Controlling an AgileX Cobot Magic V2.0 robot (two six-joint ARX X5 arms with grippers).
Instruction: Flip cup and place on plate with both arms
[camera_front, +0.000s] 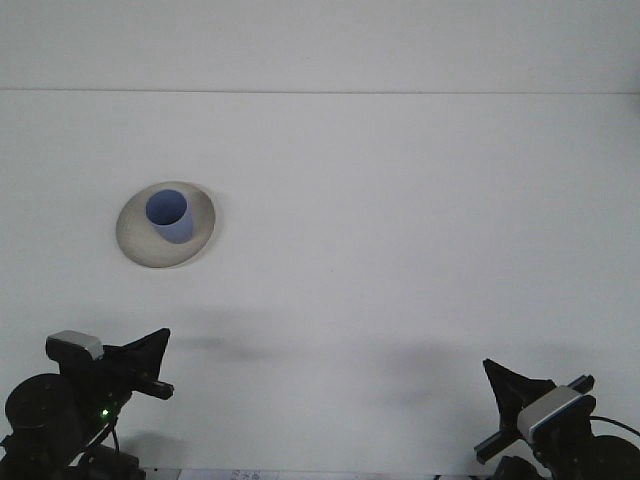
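Cup (168, 215), blue and standing mouth-up, sits on the plate (135, 245) in the only view given, the front one, so the plate serves as the landmark for everything else. The cup rests slightly toward the plate's far side, its open rim facing up and a little toward the camera; its long axis is close to vertical. From how things lie, the task looks finished or nearly so: the cup is upright and carried by the plate, with neither arm touching it.

Both arms sit at the near edge of the white table (400, 200), well apart from the plate. The left gripper (152, 362) is nearer to the plate, almost straight back from it toward the robot. Its dark fingers read as one closed wedge with no gap showing between the tips, so it looks pressed together and holds nothing. The right gripper (503, 380) lies far off to the plate's right and nearer the robot. Its fingers also merge into a single dark point, so it appears closed and empty too.

If any further touch on the cup were needed, the left arm has the shorter reach: the cup lies forward of it and a shade to its right, and a side grasp across the vertical wall would suit.
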